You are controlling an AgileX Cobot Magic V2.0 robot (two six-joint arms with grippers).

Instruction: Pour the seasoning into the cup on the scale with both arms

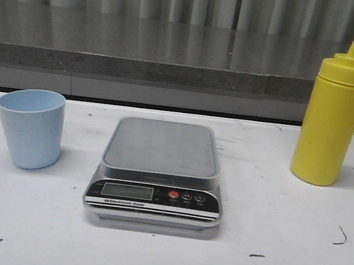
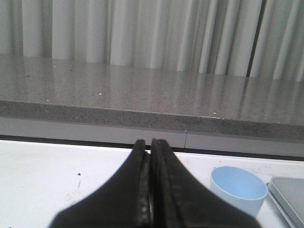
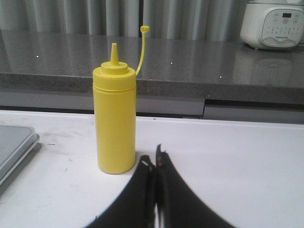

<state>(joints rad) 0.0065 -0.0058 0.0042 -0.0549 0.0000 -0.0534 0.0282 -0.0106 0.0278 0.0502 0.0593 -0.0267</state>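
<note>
The yellow seasoning bottle (image 1: 332,115) stands upright at the table's right, its cap off and tethered; it also shows in the right wrist view (image 3: 114,122). The pale blue cup (image 1: 30,126) stands empty on the table left of the scale (image 1: 162,147), not on it; it shows in the left wrist view (image 2: 238,189) too. The scale's steel platform is bare. My left gripper (image 2: 150,145) is shut and empty, short of the cup and to one side. My right gripper (image 3: 153,159) is shut and empty, close to the bottle's upper body. Neither gripper shows in the front view.
A grey stone counter (image 1: 175,53) runs behind the white table, with curtains beyond. A white appliance (image 3: 273,23) sits on the counter at the far right. The scale's edge shows in both wrist views (image 2: 289,194) (image 3: 14,147).
</note>
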